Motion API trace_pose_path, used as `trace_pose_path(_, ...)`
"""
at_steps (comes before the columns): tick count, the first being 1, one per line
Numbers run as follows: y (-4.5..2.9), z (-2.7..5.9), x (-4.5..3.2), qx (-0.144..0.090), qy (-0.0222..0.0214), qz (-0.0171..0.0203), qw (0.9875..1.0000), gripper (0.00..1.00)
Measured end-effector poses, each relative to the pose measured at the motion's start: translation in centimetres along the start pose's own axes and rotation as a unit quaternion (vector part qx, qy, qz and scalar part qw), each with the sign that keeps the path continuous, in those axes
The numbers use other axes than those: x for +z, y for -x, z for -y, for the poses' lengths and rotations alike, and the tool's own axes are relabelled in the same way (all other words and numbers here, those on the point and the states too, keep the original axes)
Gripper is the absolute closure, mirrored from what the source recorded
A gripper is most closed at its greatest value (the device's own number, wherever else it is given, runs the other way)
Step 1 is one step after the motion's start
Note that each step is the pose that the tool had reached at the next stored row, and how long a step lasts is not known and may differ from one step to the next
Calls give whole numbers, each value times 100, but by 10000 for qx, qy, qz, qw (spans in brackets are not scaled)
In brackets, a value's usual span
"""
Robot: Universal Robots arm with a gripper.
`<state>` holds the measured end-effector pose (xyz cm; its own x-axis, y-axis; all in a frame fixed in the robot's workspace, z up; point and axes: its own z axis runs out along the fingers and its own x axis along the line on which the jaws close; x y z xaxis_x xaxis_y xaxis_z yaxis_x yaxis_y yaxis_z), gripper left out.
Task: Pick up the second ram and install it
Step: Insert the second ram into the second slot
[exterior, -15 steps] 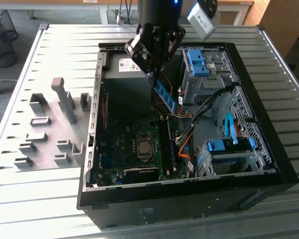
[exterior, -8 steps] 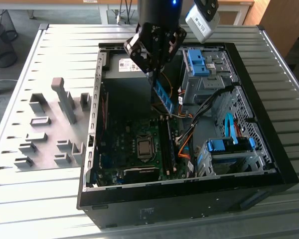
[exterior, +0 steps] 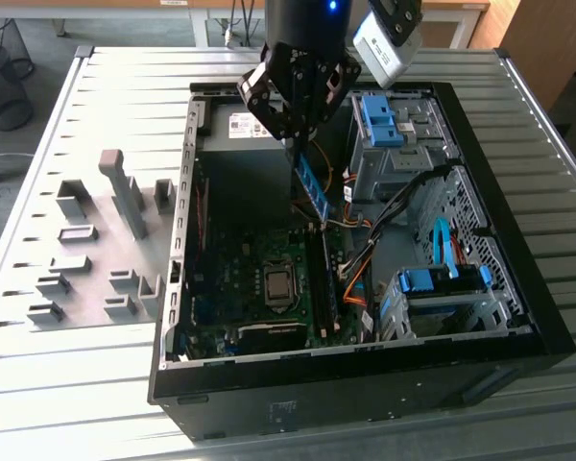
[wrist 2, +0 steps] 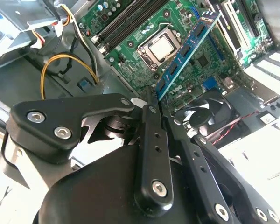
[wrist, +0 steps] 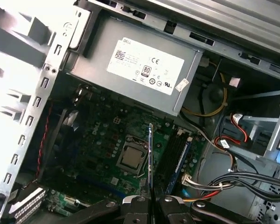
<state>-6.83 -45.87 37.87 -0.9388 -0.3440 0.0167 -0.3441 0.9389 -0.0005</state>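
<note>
The second ram (exterior: pixel 313 189) is off the table and in the air, clamped by one end in the gripper (exterior: pixel 299 142) above the open computer case (exterior: pixel 518 317). Its long axis runs away from the fingertips and down toward the motherboard (exterior: pixel 240 279), tilted a little to the exterior view's right. The free end hangs just over the far end of the memory slots (exterior: pixel 324 279) and does not touch them. In the second wrist view the blue-green strip (wrist 2: pixel 186 53) shows its dark chips and reaches out from the closed fingers (wrist 2: pixel 151 121) across the board. In the first wrist view it is seen edge-on (wrist: pixel 150 158), a thin line rising from the pinched fingers (wrist: pixel 137 201) between the processor (wrist: pixel 130 157) and the slots (wrist: pixel 175 156).

The relation that counts, as I judge it: the slots lie below the stick and run near to far — while the stick points down at them end-first, so its long axis is not yet laid along a slot. The held stick is not seated.

Further out, the power supply (exterior: pixel 240 125) sits at the far wall of the case, and the grey fixture blocks (exterior: pixel 96 250) stand well apart on the table (exterior: pixel 125 86) at the exterior view's left.
</note>
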Motion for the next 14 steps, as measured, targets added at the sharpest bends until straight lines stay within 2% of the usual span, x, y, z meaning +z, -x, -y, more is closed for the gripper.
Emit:
trace_pose_path(7,0,0,4,325,6,0,9995,86)
trace_pose_path(14,0,0,7,651,11,0,9979,86)
